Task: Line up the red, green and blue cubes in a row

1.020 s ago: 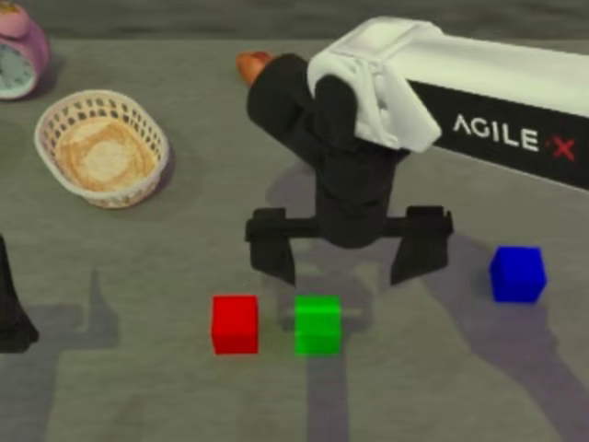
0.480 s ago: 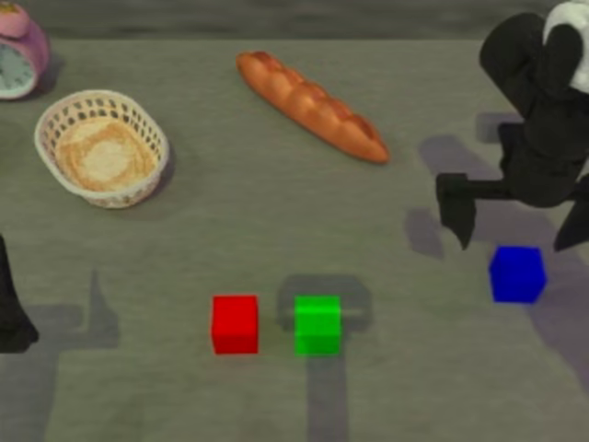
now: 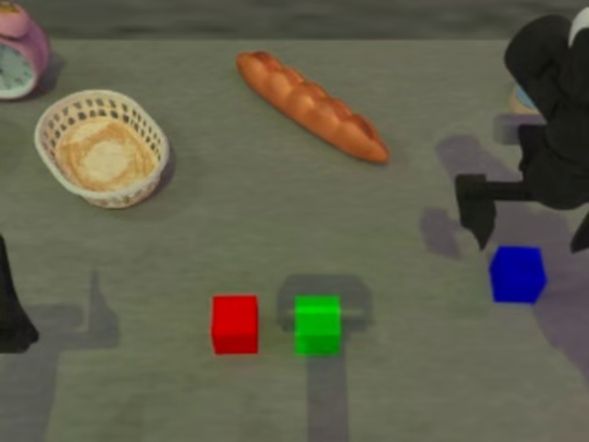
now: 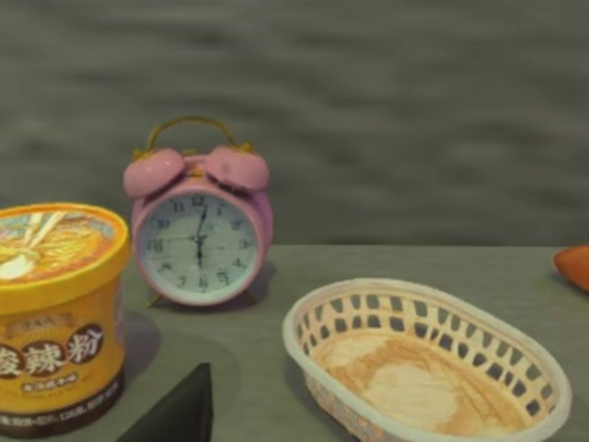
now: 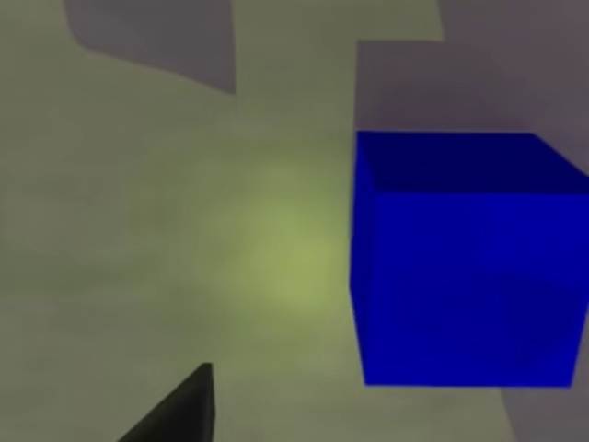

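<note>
The red cube (image 3: 235, 323) and the green cube (image 3: 317, 324) sit side by side near the front of the table with a small gap between them. The blue cube (image 3: 517, 273) lies alone at the right, slightly farther back, and takes up the right part of the right wrist view (image 5: 465, 262). My right gripper (image 3: 532, 230) hangs open just behind and above the blue cube, holding nothing. One dark fingertip (image 5: 195, 405) shows beside the cube. My left arm (image 3: 11, 313) is parked at the left edge, and its gripper is open with one fingertip (image 4: 184, 414) in view.
A long bread loaf (image 3: 311, 106) lies at the back centre. A white woven basket (image 3: 101, 147) and a pink alarm clock (image 3: 14, 55) stand at the back left. A yellow noodle tub (image 4: 55, 313) stands near the left arm.
My right arm has swung from above the green cube to the right, uncovering the bread, and now hangs by the blue cube. The cubes have not moved.
</note>
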